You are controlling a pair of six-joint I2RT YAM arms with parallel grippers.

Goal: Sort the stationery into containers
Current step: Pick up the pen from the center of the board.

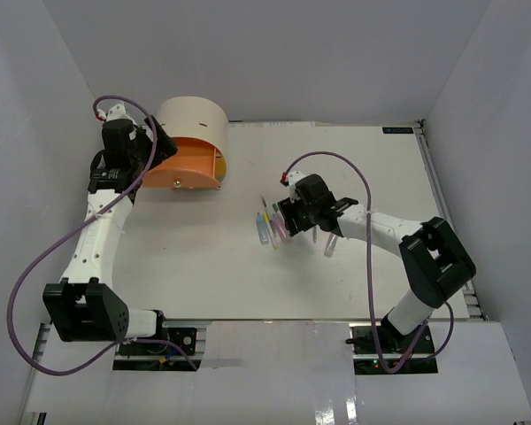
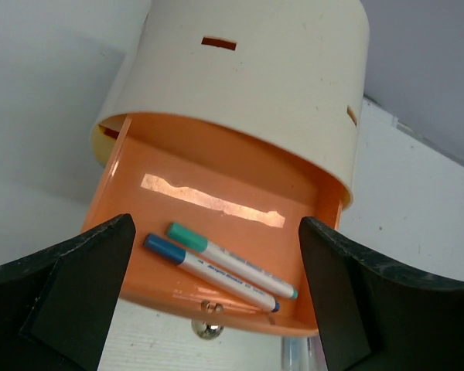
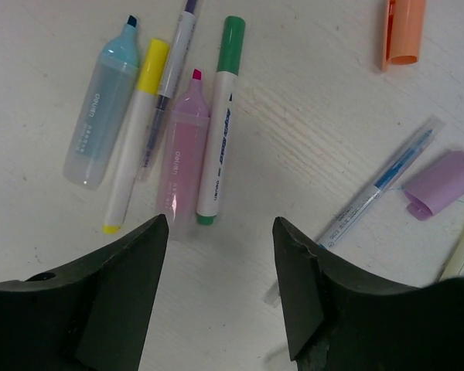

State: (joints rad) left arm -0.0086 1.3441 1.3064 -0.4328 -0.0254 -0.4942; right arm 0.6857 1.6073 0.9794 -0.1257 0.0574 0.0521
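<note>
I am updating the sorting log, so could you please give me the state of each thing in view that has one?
Orange plastic drawer: pulled open.
Blue-capped white marker: capped, lying in the drawer.
Teal-capped white marker: capped, lying in the drawer.
Green-capped white marker: capped, flat on the white table.
Left gripper: jaws open, empty.
Right gripper: jaws open, empty.

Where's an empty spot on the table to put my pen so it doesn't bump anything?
The big bare patch of table lies between the orange drawer, the left arm and the pile of pens. The far right corner, behind the right arm, is bare too. It is crowded around the pens, with more under that arm.
</note>
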